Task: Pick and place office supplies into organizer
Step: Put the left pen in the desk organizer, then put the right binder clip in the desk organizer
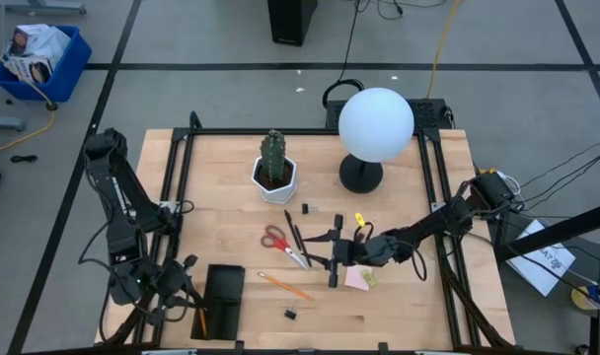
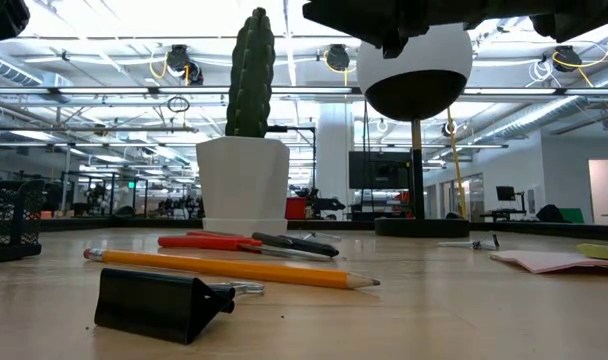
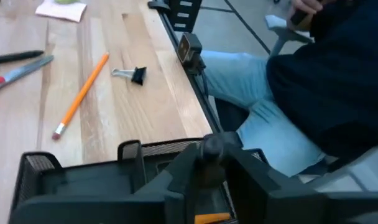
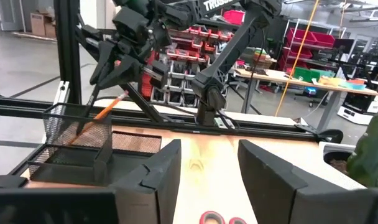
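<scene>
The black mesh organizer [image 1: 224,286] stands at the table's near left. My left gripper [image 1: 187,301] hovers just left of it, letting go of an orange pencil [image 4: 102,115] that slants down into a mesh compartment [image 4: 74,134]. A second orange pencil [image 1: 285,286], red-handled scissors [image 1: 277,240], dark pens [image 1: 298,237], a black clip [image 1: 290,314] and a pink sticky pad [image 1: 357,278] lie flat on the table. My right gripper [image 1: 332,258] hangs open above the table between the scissors and the pad, holding nothing. My left gripper releases the orange pencil near its upper end [image 4: 119,98] from between its two fingers, coming from above and slanting down. The pencil is tilted, with its lower end inside the organizer's mesh compartment. In the left wrist view only a bit of orange [image 3: 211,218] shows between the fingers.
A cactus in a white pot [image 1: 274,168] and a white globe lamp [image 1: 374,128] stand at the far middle. A person's legs in jeans [image 3: 282,118] are just off the table's near edge. Bare wood lies between the organizer and the loose items.
</scene>
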You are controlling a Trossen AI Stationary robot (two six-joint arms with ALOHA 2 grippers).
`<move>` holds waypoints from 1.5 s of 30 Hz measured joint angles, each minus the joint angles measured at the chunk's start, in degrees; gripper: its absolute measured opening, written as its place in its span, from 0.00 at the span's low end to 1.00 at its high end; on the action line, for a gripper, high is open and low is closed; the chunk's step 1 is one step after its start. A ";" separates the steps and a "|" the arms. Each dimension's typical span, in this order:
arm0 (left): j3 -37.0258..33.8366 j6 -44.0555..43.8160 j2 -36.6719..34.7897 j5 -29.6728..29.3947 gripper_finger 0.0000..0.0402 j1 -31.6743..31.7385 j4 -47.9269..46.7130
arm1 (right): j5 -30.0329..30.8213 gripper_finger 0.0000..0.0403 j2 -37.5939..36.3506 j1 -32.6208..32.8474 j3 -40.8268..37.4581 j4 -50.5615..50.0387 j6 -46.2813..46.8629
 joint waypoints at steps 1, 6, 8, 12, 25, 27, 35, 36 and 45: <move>0.00 -0.46 0.02 -0.09 0.24 0.19 0.09 | 0.00 0.37 0.00 0.00 0.00 0.00 0.00; 0.00 -0.48 0.02 0.02 0.35 1.31 1.44 | 0.00 0.37 0.00 0.00 0.00 0.00 0.04; 0.00 -0.69 -0.03 0.07 0.39 1.52 1.57 | 0.00 0.37 0.00 0.00 0.00 0.04 0.04; 0.00 2.21 -0.84 -0.97 0.43 2.43 1.94 | -0.03 0.37 0.00 0.00 0.00 -0.15 0.05; 0.00 18.47 -1.82 -13.15 0.45 11.19 8.82 | -0.14 0.37 0.00 -0.21 0.00 -12.73 9.21; 0.00 19.95 -1.82 -13.98 0.45 13.01 10.16 | -0.09 0.37 0.00 -0.21 0.00 -14.28 10.58; 0.00 27.63 -1.82 -14.00 0.44 20.38 19.74 | -0.03 0.37 0.00 -0.21 0.00 -18.94 16.22; 0.00 28.31 -1.82 -13.76 0.44 21.14 20.60 | -0.02 0.37 0.00 -0.21 0.00 -20.12 17.12; 0.00 29.33 -1.82 -13.40 0.39 25.60 22.36 | 6.30 0.37 -2.22 -0.19 0.01 -38.50 26.80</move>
